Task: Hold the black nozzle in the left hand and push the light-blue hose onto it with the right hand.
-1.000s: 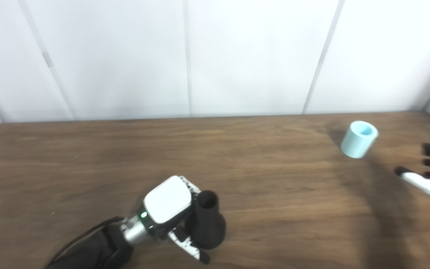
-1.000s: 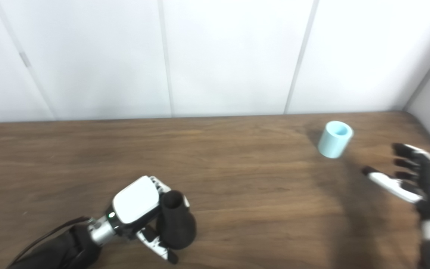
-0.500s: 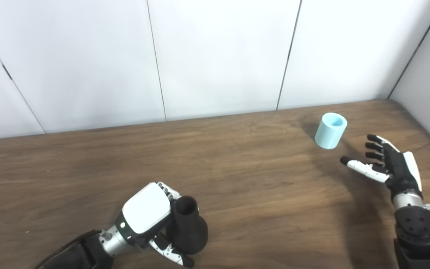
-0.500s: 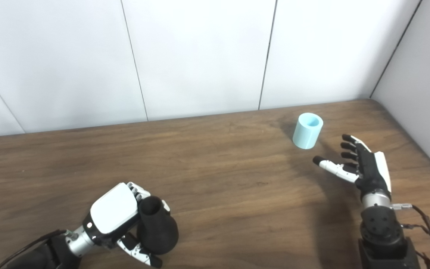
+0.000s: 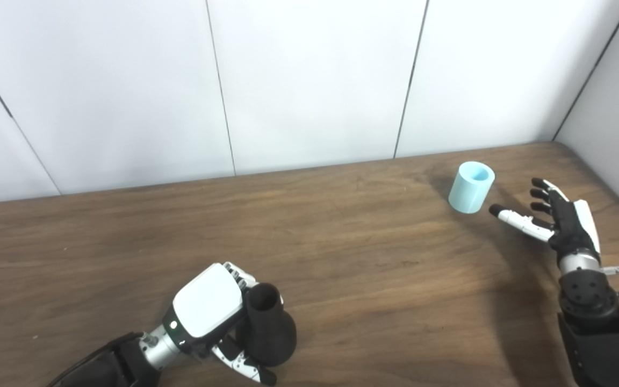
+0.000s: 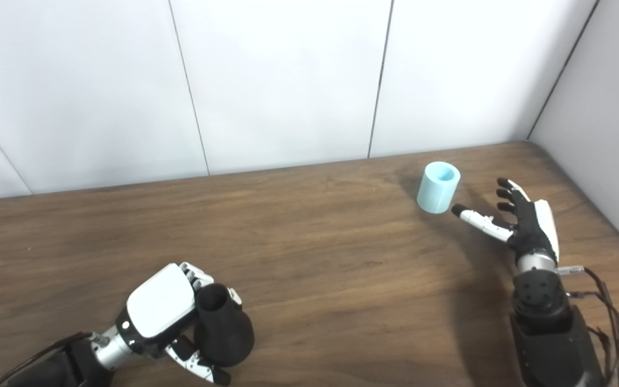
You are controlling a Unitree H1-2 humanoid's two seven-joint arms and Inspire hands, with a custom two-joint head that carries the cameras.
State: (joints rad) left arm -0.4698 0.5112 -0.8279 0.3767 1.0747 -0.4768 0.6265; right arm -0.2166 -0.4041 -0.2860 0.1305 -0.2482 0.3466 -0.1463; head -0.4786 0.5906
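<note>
White wall panels back a brown wooden tabletop (image 5: 342, 231). In the left eye view, the left robot hand (image 5: 210, 312) grips the black flask-shaped plastic nozzle (image 5: 266, 333) upright at the near edge. In the right eye view, the right robot hand (image 6: 522, 223), fingers spread and holding nothing, hovers just beside the short light-blue cylindrical hose (image 6: 437, 187) near the far right corner.
</note>
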